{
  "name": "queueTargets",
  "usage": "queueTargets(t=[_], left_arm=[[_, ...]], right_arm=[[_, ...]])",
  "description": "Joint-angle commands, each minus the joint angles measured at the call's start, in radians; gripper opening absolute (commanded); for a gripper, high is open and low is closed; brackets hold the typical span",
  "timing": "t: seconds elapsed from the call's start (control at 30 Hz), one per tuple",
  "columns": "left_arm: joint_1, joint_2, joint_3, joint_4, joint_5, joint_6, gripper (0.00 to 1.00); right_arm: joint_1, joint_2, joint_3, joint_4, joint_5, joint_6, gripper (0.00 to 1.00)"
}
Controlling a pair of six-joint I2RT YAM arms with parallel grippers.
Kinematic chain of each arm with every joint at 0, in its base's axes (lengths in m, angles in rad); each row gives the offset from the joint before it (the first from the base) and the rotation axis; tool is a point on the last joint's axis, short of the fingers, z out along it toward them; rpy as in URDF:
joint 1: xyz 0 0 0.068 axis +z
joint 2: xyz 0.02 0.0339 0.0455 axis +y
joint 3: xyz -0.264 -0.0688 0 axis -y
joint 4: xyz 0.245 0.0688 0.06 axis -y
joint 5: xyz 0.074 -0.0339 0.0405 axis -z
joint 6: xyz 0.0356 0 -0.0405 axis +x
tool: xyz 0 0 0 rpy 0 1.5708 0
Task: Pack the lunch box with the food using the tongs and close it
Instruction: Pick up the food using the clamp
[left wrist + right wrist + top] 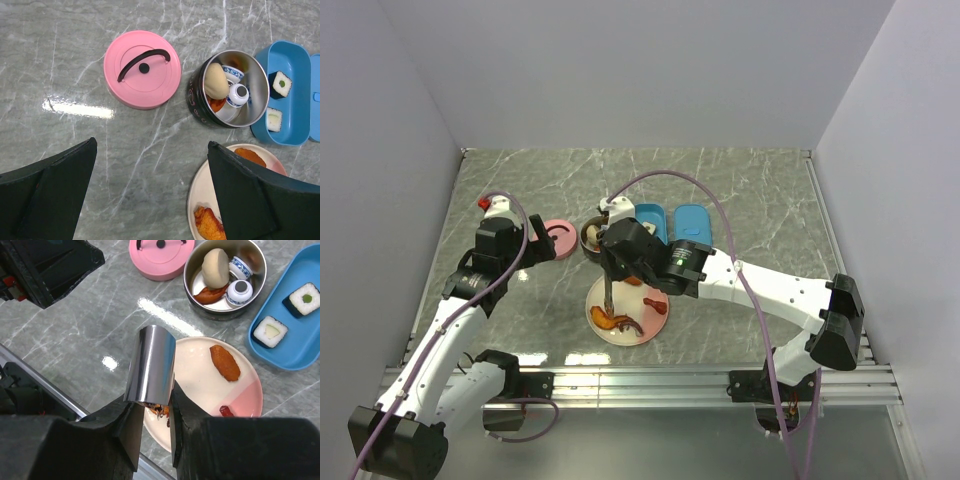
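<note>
My right gripper (pixel 152 402) is shut on the silver tongs (pixel 150 365) near their joined end. The tongs point down at the plate (pixel 200 352). Their tips meet an orange shrimp (pixel 161 411), mostly hidden under the fingers. An orange piece (pixel 225 362) and a red sausage (pixel 226 411) also lie on the plate. The open blue lunch box (pixel 295 347) holds two white sushi squares (pixel 270 331). My left gripper (pixel 151 143) hangs open over bare table, left of the plate (pixel 210 195). In the top view the right gripper (pixel 610 270) stands over the plate (pixel 655 322).
A round steel container (pixel 192 287) with a beige bun (pixel 216 265) and small blue-white cups stands behind the plate. Its pink lid (pixel 142 69) lies flat to its left. The lunch box's blue lid (pixel 692 222) lies open at its right. A metal rail (pixel 640 380) runs along the near edge.
</note>
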Motion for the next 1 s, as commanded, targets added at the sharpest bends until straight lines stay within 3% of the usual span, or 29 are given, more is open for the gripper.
queueTargets(t=[0.0,0.47,0.97], left_arm=[[-0.004,0.002,-0.001,0.036,-0.014,0.004,0.99],[-0.004,0.0,0.0,0.032,-0.017,0.004,0.99],[-0.004,-0.004,0.002,0.027,-0.018,0.004,1.0]], right_arm=[[0.0,-0.042,0.022,0.054,-0.01,-0.014,0.27],[0.023,0.012,0.032,0.121,-0.028,-0.061,0.39],[0.061,0.063,0.025,0.156,-0.008,-0.121,0.44]])
